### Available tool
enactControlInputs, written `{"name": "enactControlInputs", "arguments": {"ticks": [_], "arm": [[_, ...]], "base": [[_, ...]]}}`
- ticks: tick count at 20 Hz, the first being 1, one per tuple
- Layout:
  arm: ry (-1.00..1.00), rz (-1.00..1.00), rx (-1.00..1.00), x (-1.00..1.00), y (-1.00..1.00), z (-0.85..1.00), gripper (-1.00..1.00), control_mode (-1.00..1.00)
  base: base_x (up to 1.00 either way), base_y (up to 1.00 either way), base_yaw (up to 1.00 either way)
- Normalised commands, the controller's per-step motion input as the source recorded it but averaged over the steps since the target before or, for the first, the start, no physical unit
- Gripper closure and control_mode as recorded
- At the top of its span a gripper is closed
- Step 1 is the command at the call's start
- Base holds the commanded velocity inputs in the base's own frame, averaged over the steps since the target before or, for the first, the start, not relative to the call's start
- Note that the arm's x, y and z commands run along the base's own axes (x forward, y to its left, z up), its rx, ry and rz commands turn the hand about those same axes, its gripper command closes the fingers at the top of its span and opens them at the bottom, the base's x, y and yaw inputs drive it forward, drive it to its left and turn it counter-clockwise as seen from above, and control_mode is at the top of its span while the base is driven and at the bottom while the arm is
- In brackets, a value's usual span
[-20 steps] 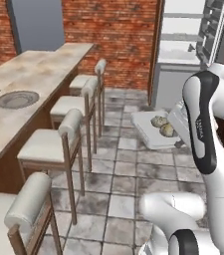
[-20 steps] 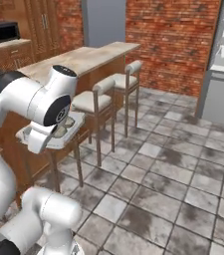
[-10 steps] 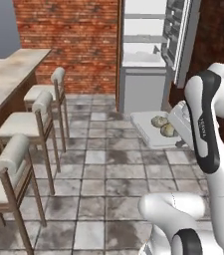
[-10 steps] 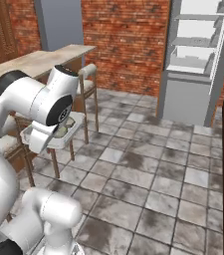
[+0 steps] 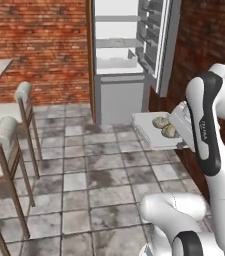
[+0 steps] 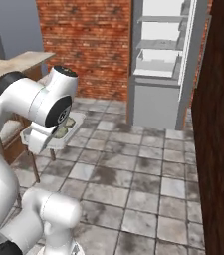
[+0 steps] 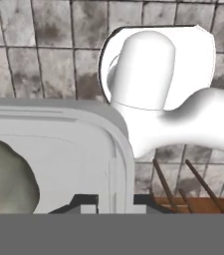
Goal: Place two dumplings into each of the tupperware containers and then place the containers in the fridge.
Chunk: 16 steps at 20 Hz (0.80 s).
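Aloft now: my fingers (image 7: 111, 200) pinch the smooth rounded rim of a shallow pale-grey plastic tupperware container (image 5: 151, 130), one fingertip on either side of its wall, held level over the mottled stone-tile floor (image 5: 89, 175). Inside it, just beyond my fingers, sit two crinkled tan dumplings (image 5: 164, 126), touching. Well ahead stands the fridge (image 5: 121, 60), door open, white interior, clear glass shelves. Brick wall (image 5: 39, 45) beside it.
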Motion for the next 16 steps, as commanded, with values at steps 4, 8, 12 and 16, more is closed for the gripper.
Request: {"name": "enactControlInputs", "arguments": {"ticks": [4, 8, 12, 16], "arm": [[0.00, 0.00, 0.00, 0.00, 0.00, 0.00, 1.00, 1.00], [0.00, 0.00, 0.00, 0.00, 0.00, 0.00, 1.00, 1.00], [0.00, 0.00, 0.00, 0.00, 0.00, 0.00, 1.00, 1.00], [0.00, 0.00, 0.00, 0.00, 0.00, 0.00, 1.00, 1.00]], "base": [[1.00, 0.01, -0.16], [1.00, 0.00, -0.14], [1.00, 0.00, -0.09], [0.98, 0.00, -0.05]]}}
